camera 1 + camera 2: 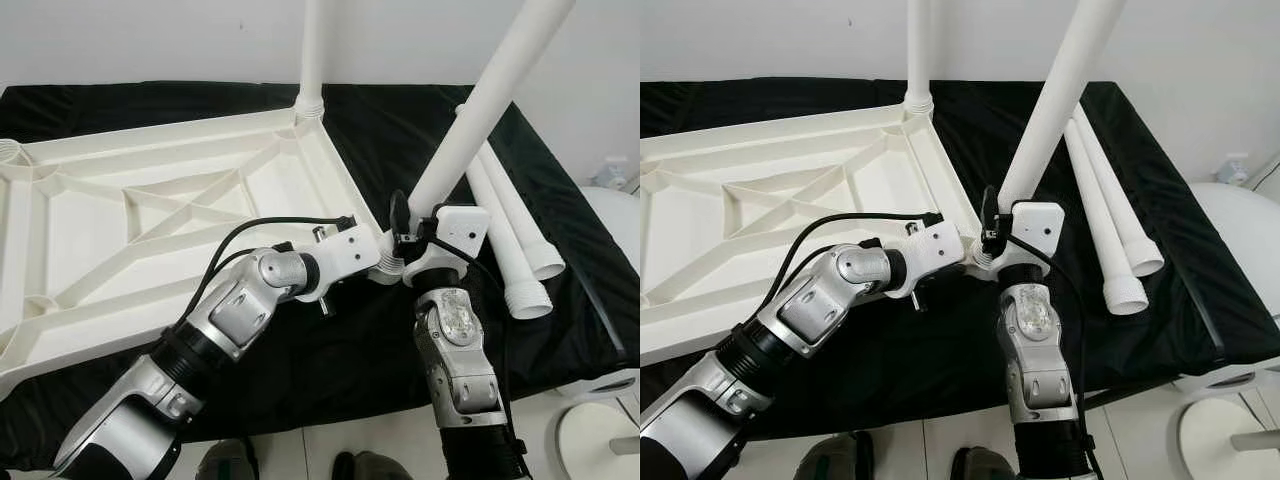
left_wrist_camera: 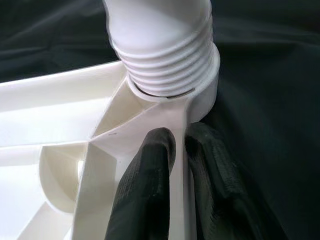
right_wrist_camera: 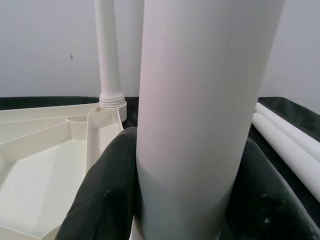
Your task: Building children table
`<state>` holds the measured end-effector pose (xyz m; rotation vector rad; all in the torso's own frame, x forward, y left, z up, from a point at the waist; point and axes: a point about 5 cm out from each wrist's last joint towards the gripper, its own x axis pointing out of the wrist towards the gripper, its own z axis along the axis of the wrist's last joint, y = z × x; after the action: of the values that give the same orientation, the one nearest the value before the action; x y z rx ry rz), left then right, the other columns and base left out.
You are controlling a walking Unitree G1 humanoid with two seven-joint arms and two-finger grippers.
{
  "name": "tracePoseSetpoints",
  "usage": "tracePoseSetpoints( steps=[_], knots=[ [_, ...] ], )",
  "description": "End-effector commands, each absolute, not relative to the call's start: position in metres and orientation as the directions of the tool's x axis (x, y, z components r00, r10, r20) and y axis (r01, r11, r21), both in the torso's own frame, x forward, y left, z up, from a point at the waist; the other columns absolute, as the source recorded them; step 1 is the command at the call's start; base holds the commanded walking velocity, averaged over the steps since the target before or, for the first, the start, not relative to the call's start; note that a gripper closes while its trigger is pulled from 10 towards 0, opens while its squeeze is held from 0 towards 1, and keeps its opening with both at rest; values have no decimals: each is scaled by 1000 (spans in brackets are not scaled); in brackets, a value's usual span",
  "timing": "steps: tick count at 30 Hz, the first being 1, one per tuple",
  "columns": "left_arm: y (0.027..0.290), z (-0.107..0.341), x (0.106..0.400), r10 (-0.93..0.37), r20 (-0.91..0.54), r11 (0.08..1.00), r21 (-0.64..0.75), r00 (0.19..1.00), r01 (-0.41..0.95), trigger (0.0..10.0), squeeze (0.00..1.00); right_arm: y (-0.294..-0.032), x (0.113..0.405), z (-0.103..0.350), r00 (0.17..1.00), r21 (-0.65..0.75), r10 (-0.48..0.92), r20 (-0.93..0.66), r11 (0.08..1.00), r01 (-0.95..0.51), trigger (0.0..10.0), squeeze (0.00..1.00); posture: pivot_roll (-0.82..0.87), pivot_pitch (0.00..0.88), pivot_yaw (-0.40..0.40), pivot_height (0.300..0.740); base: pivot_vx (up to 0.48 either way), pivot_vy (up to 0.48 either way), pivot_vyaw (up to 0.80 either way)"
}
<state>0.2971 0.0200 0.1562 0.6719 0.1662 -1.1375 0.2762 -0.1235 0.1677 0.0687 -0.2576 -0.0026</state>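
Two grippers work at the near right corner of the upturned white tabletop [image 1: 150, 200] on the black-draped desk [image 1: 420, 130]. Left gripper [image 2: 177, 170] pinches the tabletop's rim; right gripper [image 3: 187, 200] clasps a tilted leg [image 1: 480, 110] seated in the corner socket. Two spare legs [image 1: 520, 250] lie right.

Both arms [image 1: 300, 275] forward, jaws clamped

The 2 head eyes look forward and down on the tabletop [image 1: 150, 200]; both wrist cameras sit very close (each along its own fingers), sharing the leg [image 3: 200, 100].
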Motion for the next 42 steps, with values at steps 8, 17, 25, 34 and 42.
tracePoseSetpoints(
  steps=[8, 17, 25, 34, 42],
  knots=[
    [20, 157, 297, -779, -465, 228, 415, 421, 881, 10000, 0, -143, 268, 133, 983, 30, -172, 66, 985, 170, 10000, 0, 32, 102, -26, 740, 0, 0, 0],
    [20, 159, 299, -778, -461, 232, 420, 426, 877, 10000, 0, -148, 270, 134, 977, 18, -204, 66, 979, 203, 10000, 0, 30, 86, -27, 740, 0, 0, 0],
    [19, 159, 299, -780, -460, 230, 421, 425, 877, 10000, 0, -149, 273, 149, 976, 20, -173, 134, 985, 172, 10000, 0, 28, 84, -28, 740, 0, 0, 0],
    [18, 159, 298, -781, -457, 234, 418, 426, 878, 10000, 0, -142, 273, 162, 975, 19, -112, 192, 994, 111, 10000, 0, 26, 87, -36, 740, 0, 0, 0],
    [17, 159, 298, -783, -455, 232, 419, 424, 878, 10000, 0, -142, 273, 159, 978, 24, -100, 184, 995, 97, 10000, 0, 23, 92, -33, 740, 0, 0, 0]
  ],
)
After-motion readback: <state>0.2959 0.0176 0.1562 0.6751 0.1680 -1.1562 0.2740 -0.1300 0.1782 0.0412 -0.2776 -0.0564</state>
